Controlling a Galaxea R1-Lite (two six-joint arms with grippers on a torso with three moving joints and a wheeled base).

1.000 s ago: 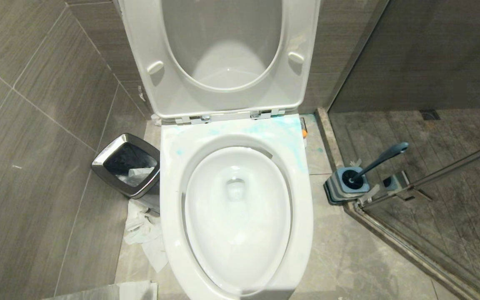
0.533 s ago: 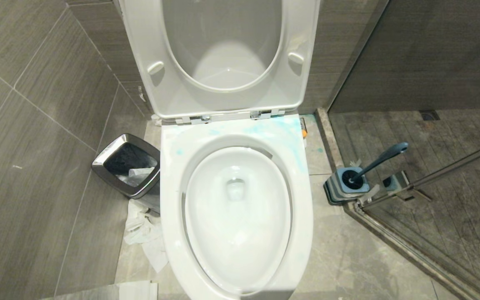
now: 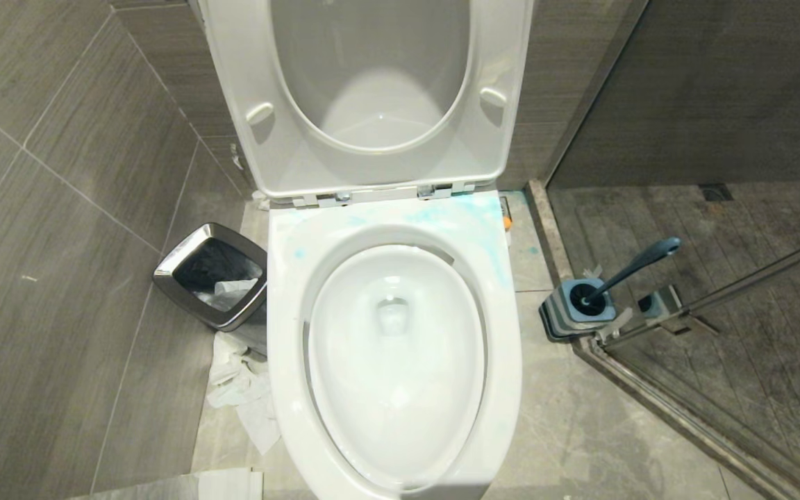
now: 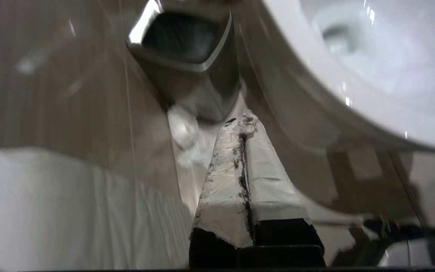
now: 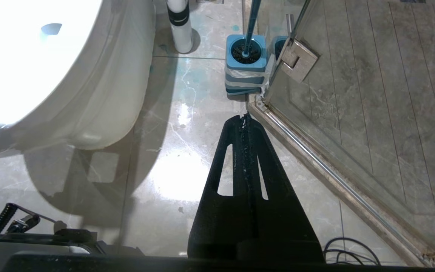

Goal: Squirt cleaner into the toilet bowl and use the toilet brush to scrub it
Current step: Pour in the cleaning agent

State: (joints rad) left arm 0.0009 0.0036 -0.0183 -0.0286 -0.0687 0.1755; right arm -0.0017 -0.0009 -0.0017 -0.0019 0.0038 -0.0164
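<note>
both my claws are clenched on nothing: left gripper (image 4: 244,122) low by the waste bin (image 4: 187,64), right gripper (image 5: 244,118) above the floor. toilet brush (image 3: 632,267) stands in its holder (image 3: 576,309) right of the toilet bowl (image 3: 289,333)

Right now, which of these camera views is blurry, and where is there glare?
Left wrist view: smeared with blur, the waste bin soft. Right wrist view: sharp, but the toilet bowl is blown out white and the floor glares. Head view: crisp and evenly lit.
</note>
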